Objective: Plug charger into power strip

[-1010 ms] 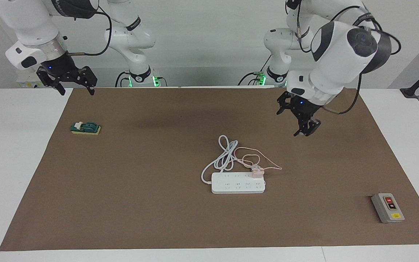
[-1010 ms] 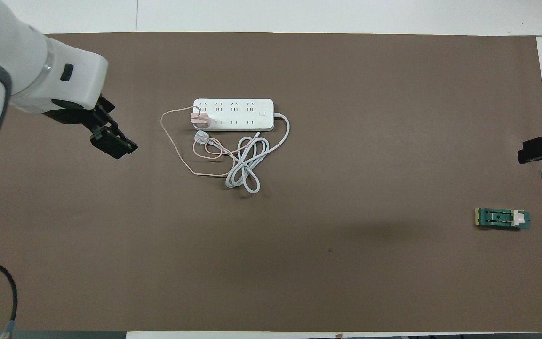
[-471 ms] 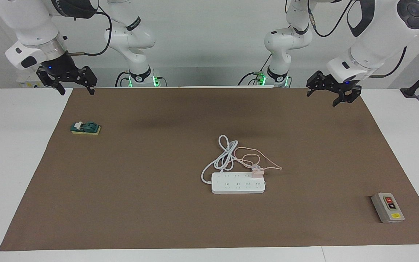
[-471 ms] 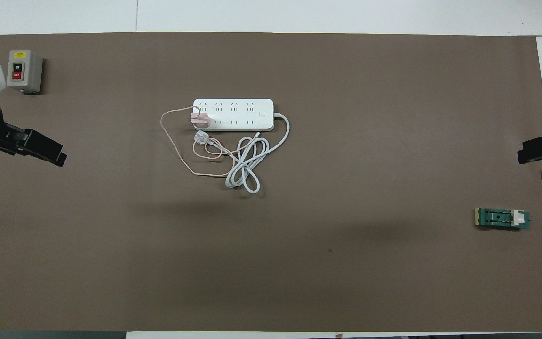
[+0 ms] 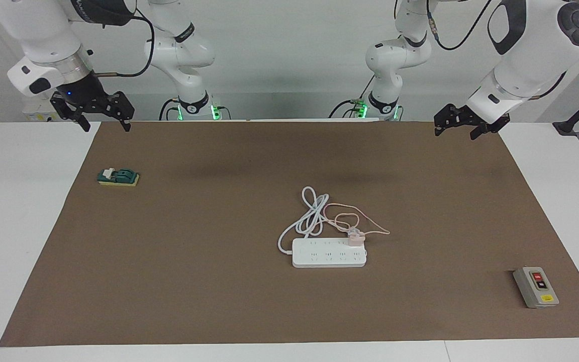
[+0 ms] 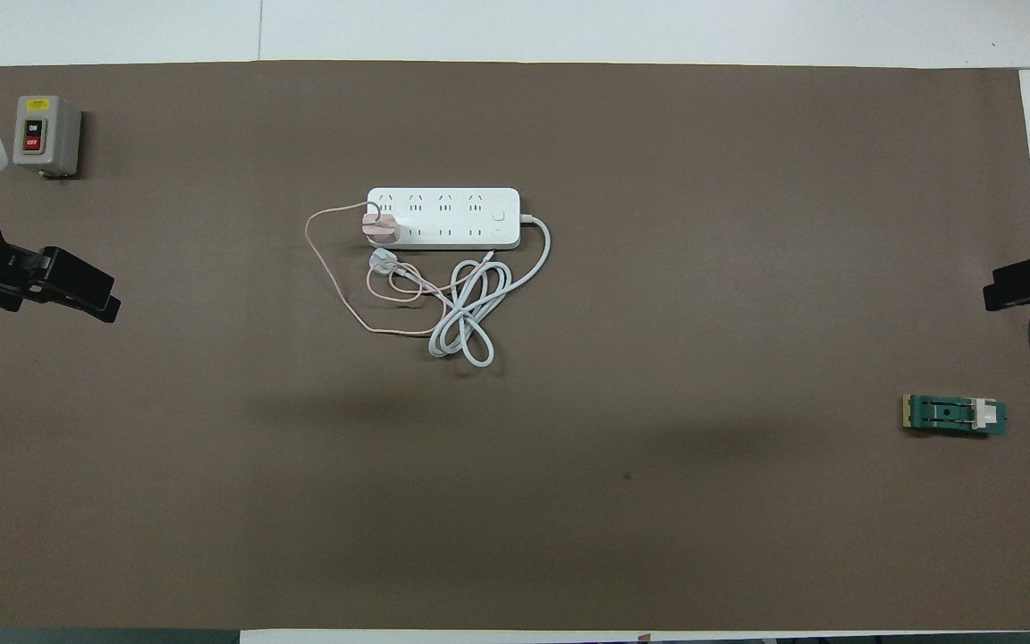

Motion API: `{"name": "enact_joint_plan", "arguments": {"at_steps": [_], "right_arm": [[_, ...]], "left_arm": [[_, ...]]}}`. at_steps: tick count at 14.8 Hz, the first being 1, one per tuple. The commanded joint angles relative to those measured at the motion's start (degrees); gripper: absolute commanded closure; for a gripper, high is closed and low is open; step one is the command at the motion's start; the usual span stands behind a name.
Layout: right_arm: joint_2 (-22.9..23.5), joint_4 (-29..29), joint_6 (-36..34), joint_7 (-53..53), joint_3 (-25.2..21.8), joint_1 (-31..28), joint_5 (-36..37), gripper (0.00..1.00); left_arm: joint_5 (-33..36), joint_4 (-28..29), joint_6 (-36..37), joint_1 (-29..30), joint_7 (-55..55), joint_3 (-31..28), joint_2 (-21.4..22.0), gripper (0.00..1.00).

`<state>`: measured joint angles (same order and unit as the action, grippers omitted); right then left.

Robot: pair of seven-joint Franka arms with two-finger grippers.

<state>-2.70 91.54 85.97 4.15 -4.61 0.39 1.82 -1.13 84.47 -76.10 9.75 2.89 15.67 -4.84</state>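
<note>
The white power strip lies flat mid-mat, also in the overhead view. The pink charger stands on the strip's end toward the left arm's end of the table. Its thin pink cable loops on the mat nearer the robots. The strip's thick white cord lies coiled there too. My left gripper is open and empty, raised over the mat's edge near its base. My right gripper is open and empty, waiting over the mat's end edge.
A grey box with red and black buttons stands on the mat toward the left arm's end, farther from the robots than the strip. A small green block lies toward the right arm's end.
My left gripper has risen and drawn back from over the mat beside the strip to the mat's edge near its base. The right arm, charger and strip have not moved.
</note>
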Motion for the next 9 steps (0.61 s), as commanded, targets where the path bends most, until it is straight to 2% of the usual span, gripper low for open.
{"name": "enact_joint_plan", "arguments": {"at_steps": [1, 4, 7, 9], "right_arm": [[-0.5, 0.2, -0.7, -0.4, 0.5, -0.4, 0.5, 0.00], [-0.5, 0.2, -0.7, -0.4, 0.5, -0.4, 0.5, 0.00], [-0.5, 0.2, -1.1, -0.4, 0.5, -0.4, 0.5, 0.00], [-0.5, 0.2, -1.4, -0.3, 0.5, -0.4, 0.5, 0.00]], "left_arm": [[0.8, 2.3, -0.2, 0.0, -1.1, 0.2, 2.1, 0.00], [1.7, 2.8, -0.8, -0.7, -2.6, 0.2, 2.2, 0.00], [1.8, 8.7, -4.8, -5.2, -3.0, -6.1, 6.0, 0.00], [1.7, 9.8, -7.5, -6.5, -3.3, -7.4, 6.5, 0.00]]}}
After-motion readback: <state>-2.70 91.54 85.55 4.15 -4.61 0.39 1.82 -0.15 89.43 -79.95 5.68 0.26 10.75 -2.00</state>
